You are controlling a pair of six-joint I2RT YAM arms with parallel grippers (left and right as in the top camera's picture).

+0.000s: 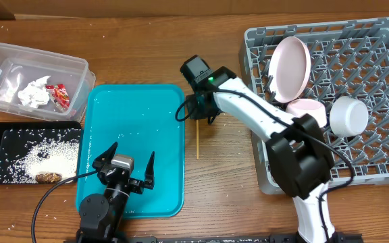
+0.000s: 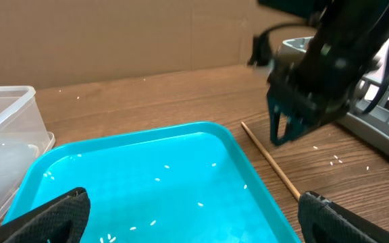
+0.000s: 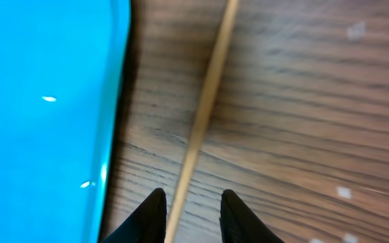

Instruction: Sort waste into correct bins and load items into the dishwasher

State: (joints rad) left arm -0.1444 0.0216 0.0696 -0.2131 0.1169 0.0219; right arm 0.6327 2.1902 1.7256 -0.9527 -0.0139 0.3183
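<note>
Wood table point(image 3: 302, 101) — chopstick point(image 3: 208, 101) lies between narrowly parted right gripper point(image 3: 192, 194) jaws — teal tray point(image 3: 46, 101) alongside.

Bright, even light from above; shadows soft. White grains dot the teal tray point(image 3: 46, 101) left of the right jaws; the chopstick point(image 3: 206, 101) beyond them is slightly blurred.
</note>
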